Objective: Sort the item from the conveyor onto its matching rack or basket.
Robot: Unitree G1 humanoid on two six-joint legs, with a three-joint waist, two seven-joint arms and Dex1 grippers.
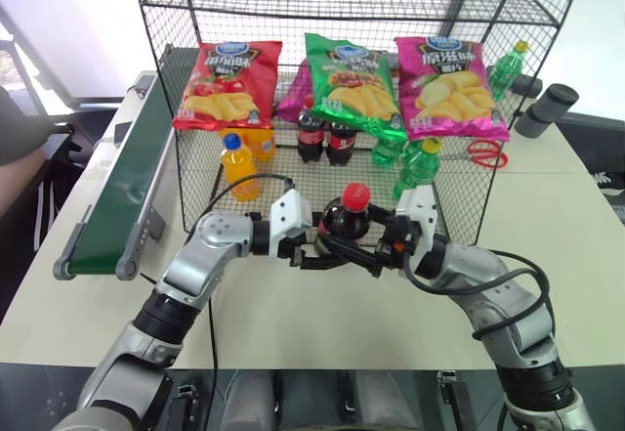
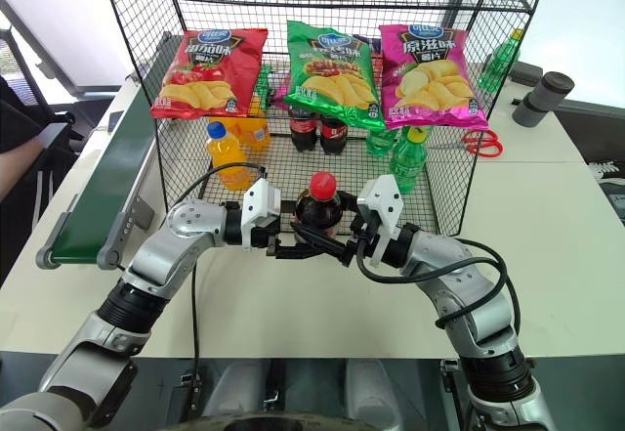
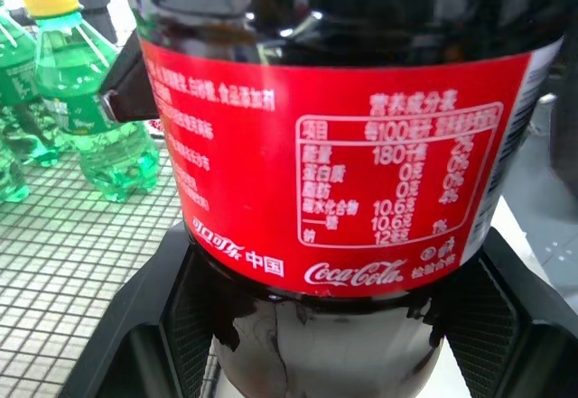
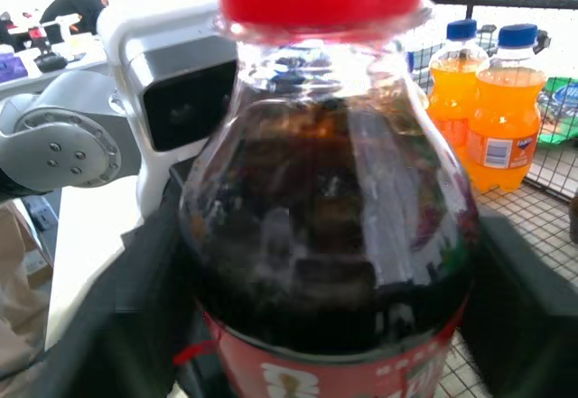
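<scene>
Item: one small cola bottle [image 1: 349, 218], red cap, red label, dark liquid, upright, being held in the air in front of the black wire rack [image 1: 459, 172] and well clear of the green conveyor [image 1: 122, 192] at the bench's [image 1: 322, 319] left edge. Holders: the left gripper [image 1: 311, 251] is clamping the lower body from the robot's left, jaws closed on the bottle; the right gripper [image 1: 363, 252] is meeting it from the other side, jaws still closing around the bottle, so only the left is gripping yet. Step in hand, by my reckoning: a hand-over between the arms, midway through the sort. Rack's bottom tier is holding orange soda bottles [image 1: 241, 165] at left, two cola bottles [image 1: 324, 136] at centre, green bottles [image 1: 408, 162] at right; chip bags [image 1: 342, 81] are lying on the tier above. Next move likely calls for one gripper letting go without tipping the bottle, then the other carrying it over the rack's front edge to stand beside the colas.
</scene>
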